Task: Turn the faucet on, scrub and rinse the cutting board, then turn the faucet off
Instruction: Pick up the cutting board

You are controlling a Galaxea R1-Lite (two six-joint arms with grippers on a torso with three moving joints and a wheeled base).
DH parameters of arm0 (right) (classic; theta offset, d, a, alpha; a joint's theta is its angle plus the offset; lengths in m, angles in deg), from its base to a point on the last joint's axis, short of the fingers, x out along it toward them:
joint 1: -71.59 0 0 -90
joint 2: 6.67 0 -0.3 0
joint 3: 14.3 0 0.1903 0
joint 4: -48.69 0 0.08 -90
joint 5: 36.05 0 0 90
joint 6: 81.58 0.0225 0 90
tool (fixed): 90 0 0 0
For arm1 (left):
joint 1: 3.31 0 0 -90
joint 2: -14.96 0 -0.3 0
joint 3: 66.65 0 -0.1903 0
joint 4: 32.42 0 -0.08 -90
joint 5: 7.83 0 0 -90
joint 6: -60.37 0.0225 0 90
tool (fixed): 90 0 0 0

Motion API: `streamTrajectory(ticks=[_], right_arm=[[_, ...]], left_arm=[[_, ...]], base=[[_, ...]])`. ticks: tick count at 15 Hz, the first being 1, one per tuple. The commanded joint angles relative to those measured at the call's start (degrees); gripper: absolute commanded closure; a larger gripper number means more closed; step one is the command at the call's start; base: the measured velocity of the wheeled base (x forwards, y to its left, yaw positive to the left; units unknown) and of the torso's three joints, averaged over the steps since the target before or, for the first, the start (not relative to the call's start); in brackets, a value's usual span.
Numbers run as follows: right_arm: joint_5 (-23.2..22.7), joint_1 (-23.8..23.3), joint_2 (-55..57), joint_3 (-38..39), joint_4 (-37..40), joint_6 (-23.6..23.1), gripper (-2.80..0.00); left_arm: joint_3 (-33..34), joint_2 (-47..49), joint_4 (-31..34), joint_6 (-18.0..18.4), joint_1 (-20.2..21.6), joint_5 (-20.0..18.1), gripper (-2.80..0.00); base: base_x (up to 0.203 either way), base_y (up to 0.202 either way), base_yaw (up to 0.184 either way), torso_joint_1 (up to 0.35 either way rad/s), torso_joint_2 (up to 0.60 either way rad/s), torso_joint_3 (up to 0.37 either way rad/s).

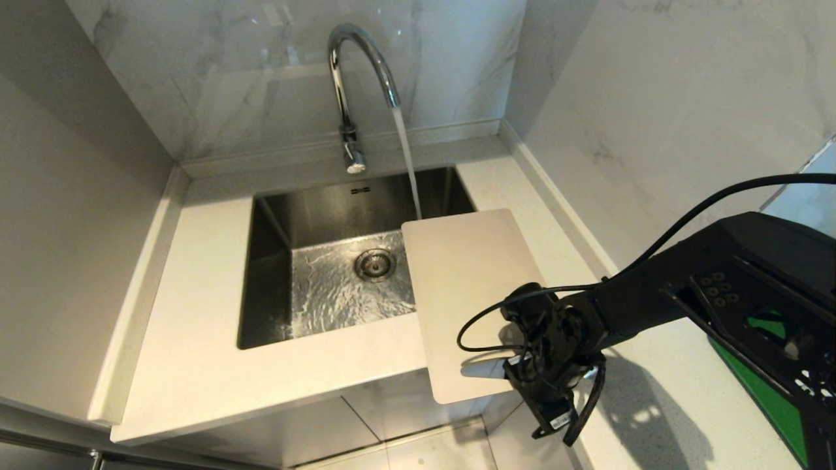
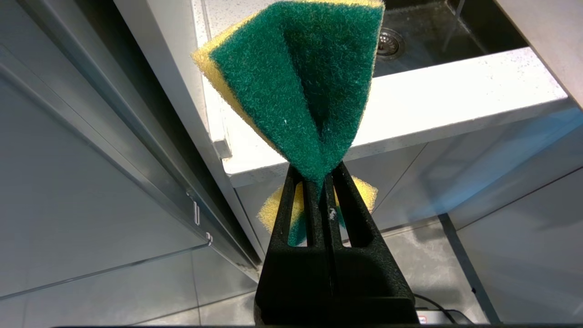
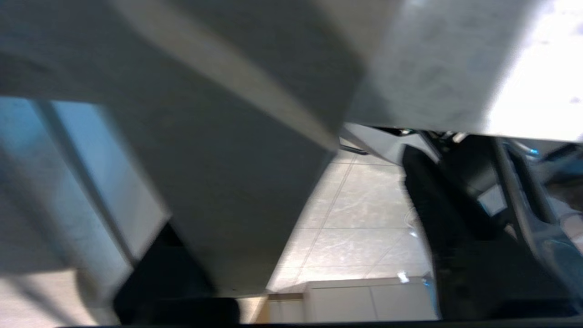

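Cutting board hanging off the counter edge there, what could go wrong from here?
The cutting board overhangs the counter's front edge and the sink, so a nudge from the right gripper at its near end could tip it to the floor. The faucet's stream lands beside the board's far corner, so water may splash onto the counter.

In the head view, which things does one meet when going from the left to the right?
Sink → drain → cutting board → right gripper. The faucet stands behind the sink, so I leave it out.
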Motion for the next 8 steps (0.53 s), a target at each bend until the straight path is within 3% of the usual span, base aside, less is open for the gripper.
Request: streamTrajectory(ticks=[1, 8], right_arm=[[-0.2, 0.1, 0.0, -0.1, 0.0, 0.1, 0.0], [-0.3, 0.1, -1.2, 0.1, 0.1, 0.2, 0.0]], left_arm=[[0.0, 0.1, 0.0, 0.0, 0.0, 0.0, 0.0], [0.0, 0.1, 0.0, 0.0, 0.0, 0.0, 0.0]], base=[[0.0, 0.0, 0.0, 0.0, 0.0, 0.0], [0.0, 0.0, 0.0, 0.0, 0.0, 0.0]])
